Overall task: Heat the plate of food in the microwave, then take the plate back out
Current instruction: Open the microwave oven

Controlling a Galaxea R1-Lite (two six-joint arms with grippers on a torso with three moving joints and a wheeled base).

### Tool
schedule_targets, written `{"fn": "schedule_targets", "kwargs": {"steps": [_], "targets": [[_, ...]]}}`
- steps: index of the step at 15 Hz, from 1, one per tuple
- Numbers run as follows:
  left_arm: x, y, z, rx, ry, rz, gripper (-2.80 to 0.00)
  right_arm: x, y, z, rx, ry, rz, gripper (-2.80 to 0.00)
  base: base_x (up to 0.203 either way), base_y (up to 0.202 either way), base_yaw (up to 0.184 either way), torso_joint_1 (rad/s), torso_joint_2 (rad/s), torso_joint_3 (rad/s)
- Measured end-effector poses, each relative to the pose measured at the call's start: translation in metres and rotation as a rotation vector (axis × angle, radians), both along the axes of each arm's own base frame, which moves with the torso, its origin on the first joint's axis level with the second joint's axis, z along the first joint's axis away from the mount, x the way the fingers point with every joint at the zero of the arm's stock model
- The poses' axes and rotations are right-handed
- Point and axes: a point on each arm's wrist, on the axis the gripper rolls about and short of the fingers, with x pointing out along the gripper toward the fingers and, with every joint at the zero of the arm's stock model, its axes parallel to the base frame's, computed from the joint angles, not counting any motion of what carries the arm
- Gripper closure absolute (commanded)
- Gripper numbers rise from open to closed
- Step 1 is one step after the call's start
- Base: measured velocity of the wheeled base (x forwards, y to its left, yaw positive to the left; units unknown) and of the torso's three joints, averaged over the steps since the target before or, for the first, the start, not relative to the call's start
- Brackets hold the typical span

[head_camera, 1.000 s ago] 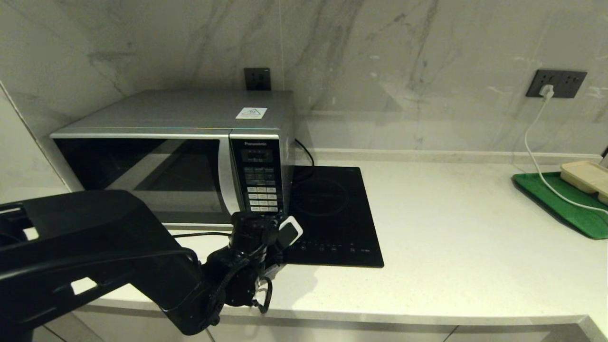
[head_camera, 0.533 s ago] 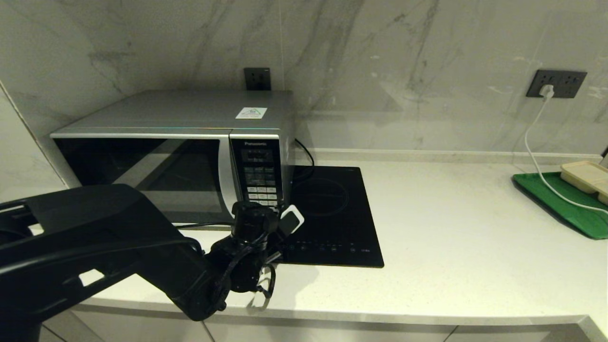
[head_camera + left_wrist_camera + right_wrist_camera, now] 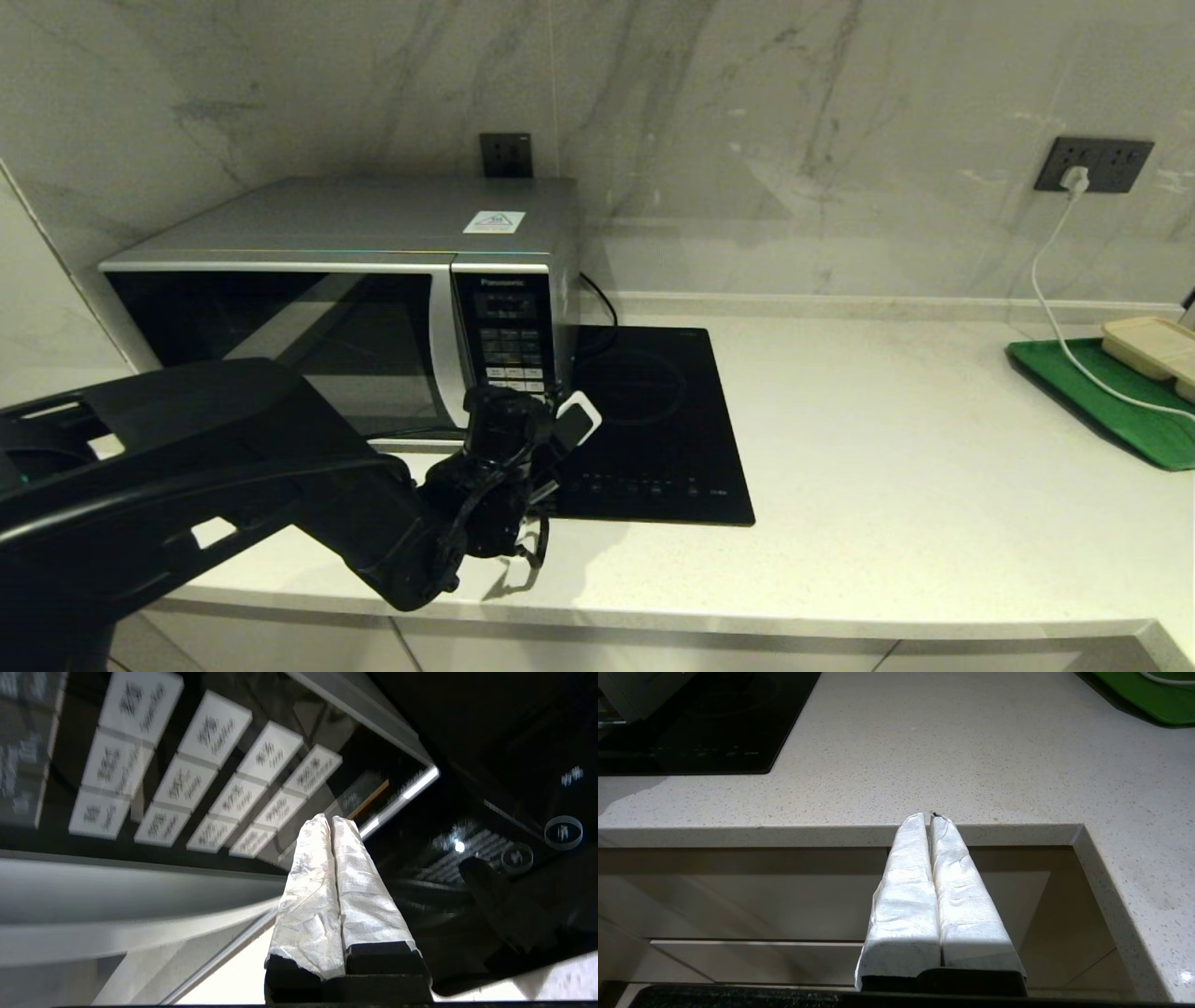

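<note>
The silver Panasonic microwave (image 3: 355, 280) stands at the back left of the counter with its dark glass door closed. My left gripper (image 3: 331, 820) is shut with nothing between its white-wrapped fingers, and its tips sit right at the bottom corner of the button panel (image 3: 196, 779). In the head view the left arm's wrist (image 3: 504, 439) covers the lower rows of the panel (image 3: 512, 345). The plate of food is out of view. My right gripper (image 3: 928, 815) is shut and empty, parked above counter height, just out past the front edge.
A flat black induction hob (image 3: 653, 429) lies just right of the microwave. A green tray (image 3: 1102, 397) with a beige rectangular tray (image 3: 1153, 345) sits at the far right, under a white cable (image 3: 1055, 299) from a wall socket. My left arm's own black cable runs in front of the microwave.
My left arm has pushed a little forward toward the microwave, the gripper still shut. Nothing else moved.
</note>
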Motion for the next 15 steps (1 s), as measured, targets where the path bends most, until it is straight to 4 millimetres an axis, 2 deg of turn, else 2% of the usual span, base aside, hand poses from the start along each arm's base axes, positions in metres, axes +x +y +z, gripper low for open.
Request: {"fn": "schedule_targets", "kwargs": {"steps": [6,15], "targets": [[0.0025,-0.005,0.0014,-0.017,-0.01,-0.011,0.0,0.0,0.0,0.0,0.0,0.0,0.0,0.0,0.0,0.0,0.0,0.0,0.0,0.0],[0.0042,-0.009,-0.0067,-0.036,-0.025,-0.018,0.0,0.0,0.0,0.0,0.0,0.0,0.0,0.0,0.0,0.0,0.0,0.0,0.0,0.0]]}}
